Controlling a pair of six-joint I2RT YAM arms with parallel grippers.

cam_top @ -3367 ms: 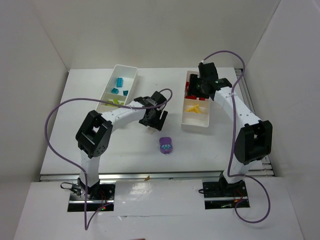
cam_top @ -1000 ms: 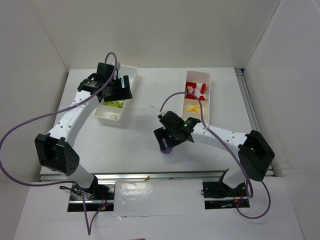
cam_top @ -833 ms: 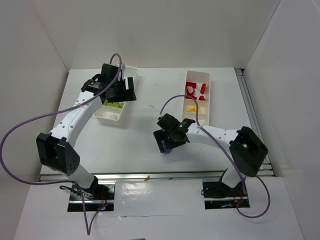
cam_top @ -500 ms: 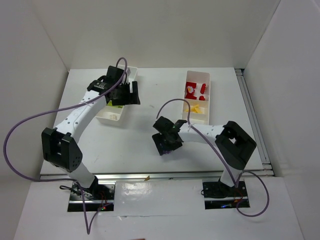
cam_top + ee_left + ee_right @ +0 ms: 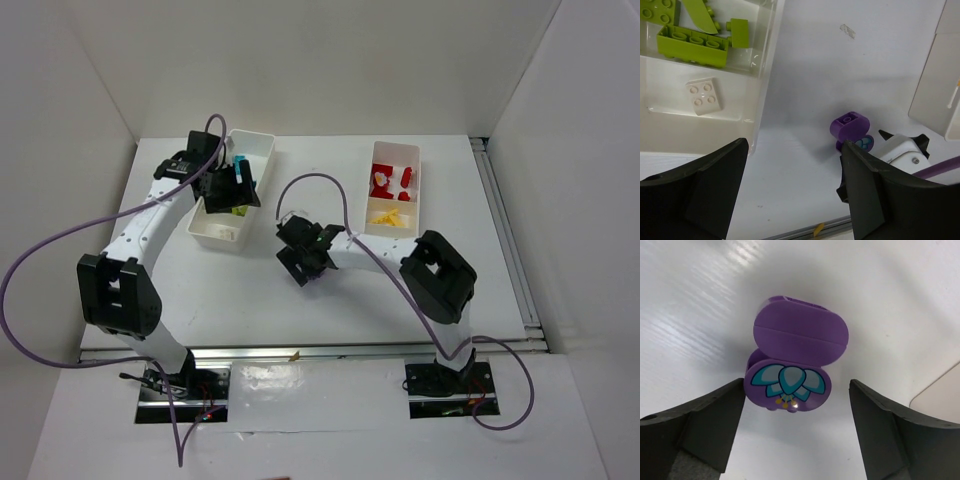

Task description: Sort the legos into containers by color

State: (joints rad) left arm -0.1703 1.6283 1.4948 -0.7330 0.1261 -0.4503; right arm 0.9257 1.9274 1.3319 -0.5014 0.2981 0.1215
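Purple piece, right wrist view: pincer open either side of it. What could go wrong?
1. The purple piece is rounded and touches neither finger of the open right pincer; an off-centre close could squirt it out.
2. Its upper half sits offset from the lower, so a squeeze may shift it.

place: robot lab test cell | evidence: white panel walls [image 5: 330, 60]; white table [image 5: 230, 290]; purple cable [image 5: 320, 178] on arms
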